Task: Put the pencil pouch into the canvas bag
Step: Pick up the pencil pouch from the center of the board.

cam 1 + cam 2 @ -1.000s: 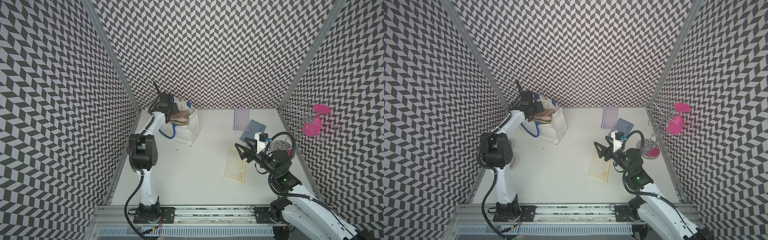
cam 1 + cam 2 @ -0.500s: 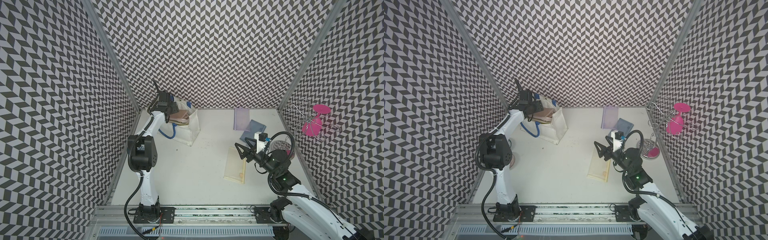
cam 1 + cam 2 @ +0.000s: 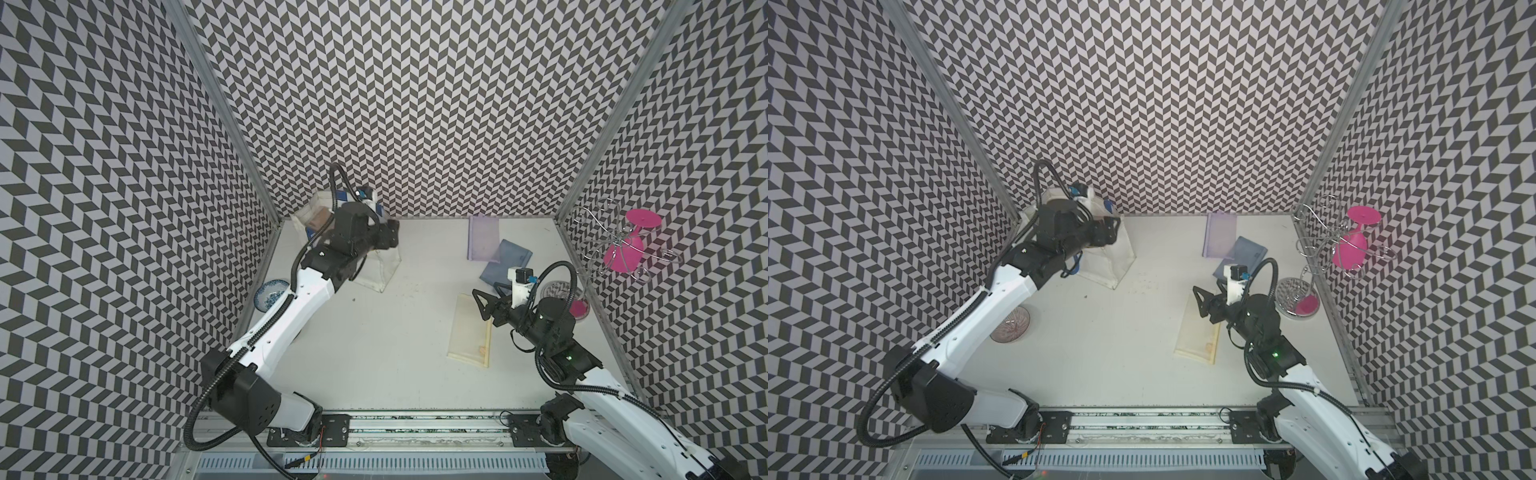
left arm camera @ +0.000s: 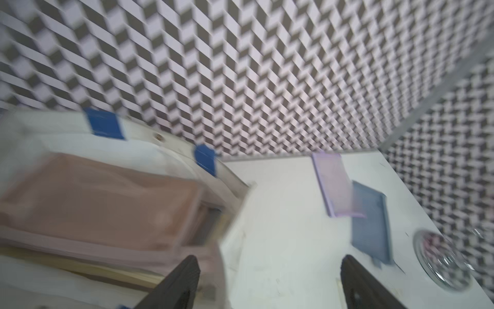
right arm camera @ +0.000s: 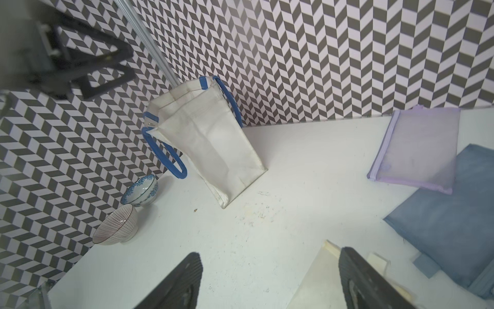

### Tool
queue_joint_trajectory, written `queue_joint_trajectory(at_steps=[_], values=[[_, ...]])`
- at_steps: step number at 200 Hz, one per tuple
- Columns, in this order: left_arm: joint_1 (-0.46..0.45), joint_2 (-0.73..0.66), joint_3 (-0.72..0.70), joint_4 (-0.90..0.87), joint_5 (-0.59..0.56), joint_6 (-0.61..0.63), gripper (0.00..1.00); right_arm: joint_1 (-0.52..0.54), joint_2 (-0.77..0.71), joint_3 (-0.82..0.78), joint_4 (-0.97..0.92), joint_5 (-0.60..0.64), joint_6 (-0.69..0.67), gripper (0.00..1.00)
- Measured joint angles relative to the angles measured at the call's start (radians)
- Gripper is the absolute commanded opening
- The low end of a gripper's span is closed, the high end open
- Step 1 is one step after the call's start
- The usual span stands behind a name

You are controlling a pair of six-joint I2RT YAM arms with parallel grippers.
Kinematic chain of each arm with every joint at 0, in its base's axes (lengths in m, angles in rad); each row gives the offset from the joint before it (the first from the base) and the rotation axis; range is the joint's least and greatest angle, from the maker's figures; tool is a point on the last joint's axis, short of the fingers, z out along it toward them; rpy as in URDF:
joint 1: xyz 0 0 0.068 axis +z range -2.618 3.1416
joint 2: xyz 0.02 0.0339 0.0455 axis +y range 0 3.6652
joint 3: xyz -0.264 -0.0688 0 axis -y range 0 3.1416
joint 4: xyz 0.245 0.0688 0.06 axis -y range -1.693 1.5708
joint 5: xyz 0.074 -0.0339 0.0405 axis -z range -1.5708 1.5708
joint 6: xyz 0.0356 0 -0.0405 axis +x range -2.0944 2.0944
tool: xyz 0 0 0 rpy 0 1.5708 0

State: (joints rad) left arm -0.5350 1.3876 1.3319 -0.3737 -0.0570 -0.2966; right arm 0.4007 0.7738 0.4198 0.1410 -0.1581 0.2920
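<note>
Brown pencil pouch (image 4: pixel 93 203) lying inside canvas bag (image 4: pixel 160 145), long axis approx. along bag's length, at table's (image 3: pixel 374 353) far-left corner. Left gripper (image 4: pixel 267 270) nearer, just beside bag rim, jaws wide, empty. Right gripper (image 5: pixel 270 267) well apart, wide, empty. Judged: placed; retract clear of rim. Patterned walls (image 3: pixel 415 104) close behind.

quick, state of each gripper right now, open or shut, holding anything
left gripper: open, holding nothing
right gripper: open, holding nothing

Top views overhead; wrists close (sharing canvas bag (image 5: pixel 208 149)).
</note>
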Motion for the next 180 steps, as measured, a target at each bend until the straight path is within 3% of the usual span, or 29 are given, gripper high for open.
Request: queue_joint_trajectory(at_steps=[45, 72, 130, 180], values=[[-0.237, -0.094, -0.355, 0.138, 0.151, -0.117, 0.88, -0.127, 0.029, -0.061, 0.027, -0.137, 0.109, 0.81], [-0.304, -0.061, -0.500, 0.267, 0.222, -0.196, 0.86, -0.197, 0.049, -0.135, 0.042, -0.222, 0.169, 0.81], [-0.349, 0.205, -0.522, 0.493, 0.288, -0.286, 0.82, -0.289, 0.089, -0.291, 0.124, -0.335, 0.295, 0.83], [-0.349, 0.409, -0.463, 0.600, 0.318, -0.327, 0.79, -0.331, 0.162, -0.328, 0.200, -0.367, 0.341, 0.82]])
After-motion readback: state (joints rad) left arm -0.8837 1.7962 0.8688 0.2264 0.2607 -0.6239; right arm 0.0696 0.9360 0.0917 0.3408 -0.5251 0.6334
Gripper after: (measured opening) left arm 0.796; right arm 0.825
